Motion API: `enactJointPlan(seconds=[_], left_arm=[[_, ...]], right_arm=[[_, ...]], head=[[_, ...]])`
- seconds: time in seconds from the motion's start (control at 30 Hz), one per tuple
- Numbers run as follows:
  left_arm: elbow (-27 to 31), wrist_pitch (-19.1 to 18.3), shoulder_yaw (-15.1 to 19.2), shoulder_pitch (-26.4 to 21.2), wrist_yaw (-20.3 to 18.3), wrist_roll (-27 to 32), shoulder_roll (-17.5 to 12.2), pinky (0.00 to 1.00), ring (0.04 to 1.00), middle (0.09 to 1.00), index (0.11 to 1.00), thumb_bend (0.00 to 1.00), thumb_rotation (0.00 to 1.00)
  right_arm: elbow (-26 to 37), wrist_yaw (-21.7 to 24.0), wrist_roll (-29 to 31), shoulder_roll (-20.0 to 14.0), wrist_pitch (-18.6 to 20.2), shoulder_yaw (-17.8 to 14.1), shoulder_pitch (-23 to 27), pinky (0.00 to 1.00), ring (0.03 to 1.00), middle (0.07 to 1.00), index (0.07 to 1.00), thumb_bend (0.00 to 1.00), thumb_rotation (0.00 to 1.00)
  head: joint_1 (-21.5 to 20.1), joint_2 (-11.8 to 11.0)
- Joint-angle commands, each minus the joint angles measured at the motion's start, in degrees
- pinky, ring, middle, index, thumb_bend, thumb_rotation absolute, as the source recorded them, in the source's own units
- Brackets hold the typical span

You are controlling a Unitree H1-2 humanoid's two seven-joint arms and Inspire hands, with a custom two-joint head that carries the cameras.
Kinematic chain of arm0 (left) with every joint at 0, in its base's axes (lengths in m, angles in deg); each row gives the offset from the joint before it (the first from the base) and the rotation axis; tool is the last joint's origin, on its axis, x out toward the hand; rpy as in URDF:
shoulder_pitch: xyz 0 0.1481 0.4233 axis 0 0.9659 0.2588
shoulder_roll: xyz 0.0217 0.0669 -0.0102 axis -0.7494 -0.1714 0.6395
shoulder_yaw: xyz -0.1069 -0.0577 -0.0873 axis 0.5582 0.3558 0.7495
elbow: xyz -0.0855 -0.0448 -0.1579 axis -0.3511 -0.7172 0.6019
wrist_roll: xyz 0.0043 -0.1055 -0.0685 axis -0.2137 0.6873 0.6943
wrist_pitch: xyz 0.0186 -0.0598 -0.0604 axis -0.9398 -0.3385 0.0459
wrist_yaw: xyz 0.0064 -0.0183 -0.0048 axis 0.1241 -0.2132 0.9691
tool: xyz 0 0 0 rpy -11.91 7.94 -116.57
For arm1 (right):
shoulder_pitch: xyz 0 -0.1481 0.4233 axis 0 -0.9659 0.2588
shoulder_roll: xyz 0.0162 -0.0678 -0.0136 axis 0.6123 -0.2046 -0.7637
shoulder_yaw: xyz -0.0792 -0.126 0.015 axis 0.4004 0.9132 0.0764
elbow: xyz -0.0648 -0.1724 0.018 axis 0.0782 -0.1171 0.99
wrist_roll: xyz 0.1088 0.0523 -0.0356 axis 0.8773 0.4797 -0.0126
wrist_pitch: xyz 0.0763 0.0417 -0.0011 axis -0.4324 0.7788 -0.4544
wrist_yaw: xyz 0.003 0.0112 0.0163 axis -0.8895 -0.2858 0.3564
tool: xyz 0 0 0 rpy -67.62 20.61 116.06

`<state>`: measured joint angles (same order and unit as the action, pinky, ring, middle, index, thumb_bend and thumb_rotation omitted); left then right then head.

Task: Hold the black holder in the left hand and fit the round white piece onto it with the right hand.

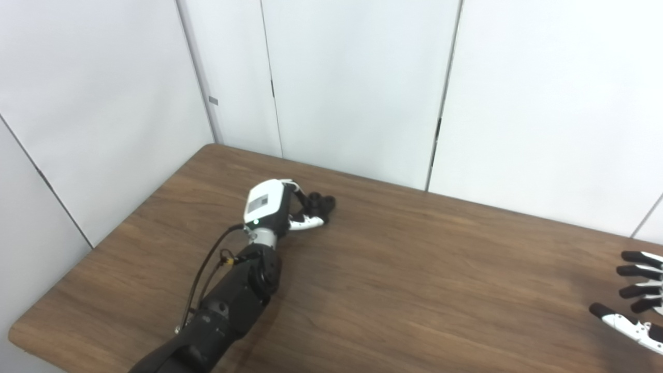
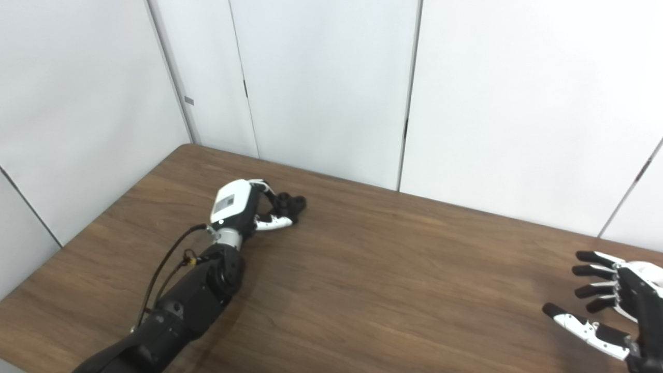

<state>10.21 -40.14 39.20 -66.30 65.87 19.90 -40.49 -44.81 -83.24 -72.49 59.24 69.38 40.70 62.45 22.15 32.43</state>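
Note:
My left hand (image 1: 282, 207) rests on the wooden table (image 1: 414, 290) at its far left part, with the arm stretched out from the bottom left. Its fingers curl down against the thumb around a small black lump, the black holder (image 1: 323, 201), which is hard to tell apart from the black fingertips. My right hand (image 2: 611, 300) hovers at the right edge of the picture, open, with its fingers spread and nothing in it. I see no round white piece in either view.
White wall panels (image 1: 362, 77) stand close behind the table's back edge. The table's left corner and front-left edge (image 1: 15, 331) are in view. A black cable (image 1: 204, 269) runs along the left forearm.

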Motion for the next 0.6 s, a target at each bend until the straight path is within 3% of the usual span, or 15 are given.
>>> enactJointPlan(seconds=[0.0, 0.17, 0.23, 0.33, 0.47, 0.57], left_arm=[[1.2, 2.9, -1.3, -0.5, -1.8, -0.6, 0.1, 0.89, 0.884, 0.822, 0.480, 0.52, 0.06], [1.6, 8.5, -2.2, 0.4, -4.7, 2.1, 0.9, 0.82, 0.864, 0.816, 0.482, 0.52, 0.06], [1.8, 10.5, -2.6, 0.6, -5.3, 2.5, 1.0, 0.85, 0.876, 0.819, 0.483, 0.52, 0.06], [3.0, 13.0, -3.6, 0.9, -9.2, 3.9, 0.6, 0.89, 0.904, 0.843, 0.484, 0.52, 0.06], [2.2, 16.9, -6.6, 0.3, -13.9, 3.4, -0.4, 0.84, 0.913, 0.869, 0.485, 0.52, 0.07], [0.9, 20.7, -8.4, -0.2, -14.2, 2.5, -0.5, 0.82, 0.900, 0.867, 0.485, 0.52, 0.07]], right_arm=[[2.2, -0.1, -0.6, -1.2, -0.2, -0.4, 2.1, 0.41, 0.530, 0.653, 0.702, 0.55, 0.00], [2.9, 0.0, -0.8, -0.9, 0.7, -0.2, 2.2, 0.42, 0.537, 0.656, 0.705, 0.55, 0.00], [2.9, -0.1, -0.6, -0.8, 0.7, -0.1, 2.2, 0.42, 0.540, 0.657, 0.705, 0.55, 0.00], [2.1, -0.2, -0.2, -0.8, -0.1, -0.1, 2.2, 0.42, 0.543, 0.657, 0.709, 0.56, 0.00], [1.7, -0.6, -0.6, -0.7, -0.6, 0.1, 2.2, 0.42, 0.540, 0.657, 0.710, 0.56, 0.00], [1.6, 0.2, 1.6, -0.5, -0.5, -0.2, 2.2, 0.43, 0.554, 0.674, 0.711, 0.56, 0.00]], head=[[-0.1, 0.1], [-1.0, 0.3], [-1.2, 0.3], [-1.8, 0.3], [-3.2, 0.5], [-4.2, 0.8]])
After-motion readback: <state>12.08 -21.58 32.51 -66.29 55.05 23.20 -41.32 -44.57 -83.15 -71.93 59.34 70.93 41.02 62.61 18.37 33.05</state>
